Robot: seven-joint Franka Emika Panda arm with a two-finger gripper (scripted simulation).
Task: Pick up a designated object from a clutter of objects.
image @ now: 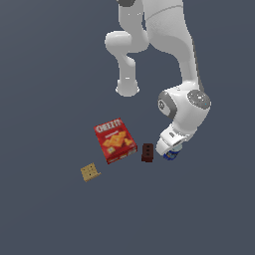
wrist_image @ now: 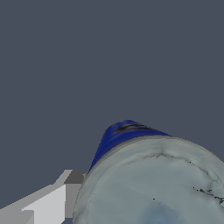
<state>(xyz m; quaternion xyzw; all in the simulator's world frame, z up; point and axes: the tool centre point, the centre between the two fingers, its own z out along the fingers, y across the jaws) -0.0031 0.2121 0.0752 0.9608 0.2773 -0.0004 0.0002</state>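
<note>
The blue can (image: pixel 172 156) with a pale whitish top sits at the exterior view's right of the clutter, mostly hidden under my hand. My gripper (image: pixel 170 151) is tilted and right down over it. In the wrist view the can's pale top (wrist_image: pixel 153 183) fills the near field, with its blue side (wrist_image: pixel 122 133) showing beyond. One grey finger (wrist_image: pixel 72 192) lies against the can's side. The other finger is hidden, so I cannot tell whether the jaws are shut on the can.
A dark brown block (image: pixel 147 152) stands just to the exterior view's left of the can. A red Cheez-It box (image: pixel 115 140) lies further left. A tan waffle-like square (image: pixel 89 172) lies nearer the front left. The floor is plain grey.
</note>
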